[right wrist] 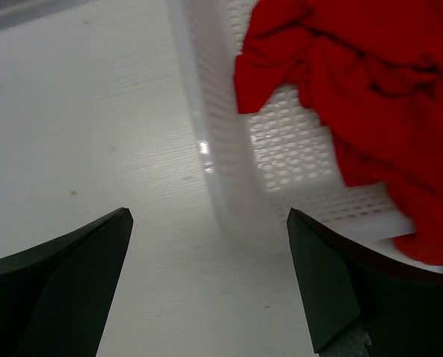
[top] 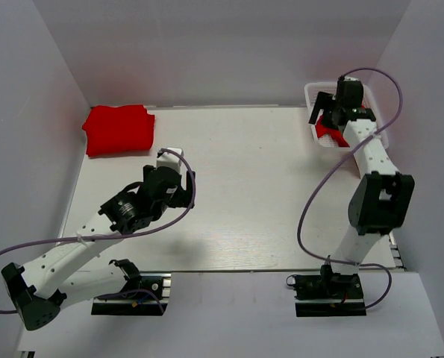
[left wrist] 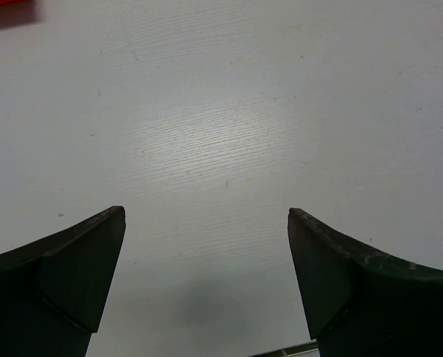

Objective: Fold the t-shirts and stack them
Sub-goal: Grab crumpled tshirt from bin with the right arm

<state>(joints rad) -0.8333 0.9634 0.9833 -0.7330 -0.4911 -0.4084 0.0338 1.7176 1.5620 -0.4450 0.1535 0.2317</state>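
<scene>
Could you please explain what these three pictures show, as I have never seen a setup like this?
These are two robot arms bolted at the near edge of a white table. The overhead picture comes from a fixed camera above and behind them. The other two come from cameras on each wrist, so the dark shapes at the bottom are that arm's own fingers.

The left gripper hangs open over bare table and holds nothing. The right gripper is also open and empty, poised at the edge of a white mesh basket in the far right corner, with a crumpled red t-shirt inside. A folded red t-shirt lies in the far left corner.
</scene>
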